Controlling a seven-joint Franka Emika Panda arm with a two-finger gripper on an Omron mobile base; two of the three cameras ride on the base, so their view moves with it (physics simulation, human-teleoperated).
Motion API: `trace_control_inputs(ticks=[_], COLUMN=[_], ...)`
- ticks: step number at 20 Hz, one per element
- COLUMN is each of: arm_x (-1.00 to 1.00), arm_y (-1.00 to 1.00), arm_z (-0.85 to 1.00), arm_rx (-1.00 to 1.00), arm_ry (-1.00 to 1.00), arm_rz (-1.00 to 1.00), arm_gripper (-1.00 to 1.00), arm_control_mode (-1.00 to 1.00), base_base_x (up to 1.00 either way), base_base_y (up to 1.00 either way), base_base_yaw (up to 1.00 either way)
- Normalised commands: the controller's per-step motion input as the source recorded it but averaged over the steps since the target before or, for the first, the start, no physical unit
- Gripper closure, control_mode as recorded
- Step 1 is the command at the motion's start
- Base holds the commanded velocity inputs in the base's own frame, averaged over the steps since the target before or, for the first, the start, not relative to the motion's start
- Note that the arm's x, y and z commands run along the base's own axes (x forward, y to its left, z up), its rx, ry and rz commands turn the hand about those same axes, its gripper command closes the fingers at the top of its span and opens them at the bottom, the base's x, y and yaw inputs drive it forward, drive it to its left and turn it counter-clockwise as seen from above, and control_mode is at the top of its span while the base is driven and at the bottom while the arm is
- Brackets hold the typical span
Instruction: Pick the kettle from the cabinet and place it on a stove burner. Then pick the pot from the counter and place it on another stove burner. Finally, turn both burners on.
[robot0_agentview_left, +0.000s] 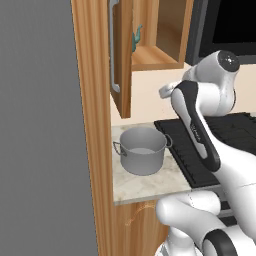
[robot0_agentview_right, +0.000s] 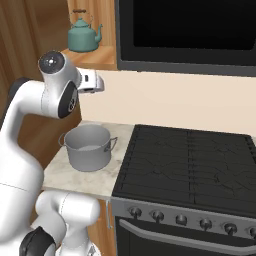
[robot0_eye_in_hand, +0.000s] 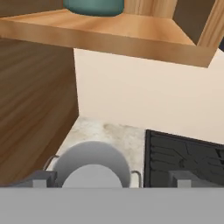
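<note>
The teal kettle (robot0_agentview_right: 82, 36) stands on the bottom shelf of the open wood cabinet (robot0_agentview_right: 98, 58); its spout peeks past the door (robot0_agentview_left: 121, 60), and its base shows at the top of the hand view (robot0_eye_in_hand: 94, 6). My gripper (robot0_eye_in_hand: 111, 179) is open and empty, its tips spread wide. It hangs below the shelf edge and above the grey pot (robot0_agentview_right: 89, 147). The pot rests on the marble counter (robot0_agentview_right: 62, 176), left of the black stove burners (robot0_agentview_right: 190, 160).
A black microwave (robot0_agentview_right: 185, 30) hangs above the stove, right of the cabinet. Round knobs (robot0_agentview_right: 180, 219) line the stove front. The open cabinet door with its silver bar handle (robot0_agentview_left: 114, 50) juts out on the left. A tall wood panel (robot0_agentview_left: 95, 125) borders the counter.
</note>
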Motion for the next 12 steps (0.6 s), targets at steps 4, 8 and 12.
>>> trace_control_inputs(ticks=[4, 8, 12], arm_x=[0.00, 0.00, 0.00], arm_y=[0.00, 0.00, 0.00], arm_z=[0.26, 0.29, 0.27], arm_rx=[0.00, 0.00, 0.00], arm_ry=[-0.17, -0.16, -0.14], arm_rz=[0.03, 0.03, 0.02], arm_gripper=[-1.00, -1.00, -1.00], arm_control_mode=[-1.00, -1.00, -1.00], base_base_x=[0.00, 0.00, 0.00], base_base_y=[0.00, 0.00, 0.00], base_base_yaw=[0.00, 0.00, 0.00])
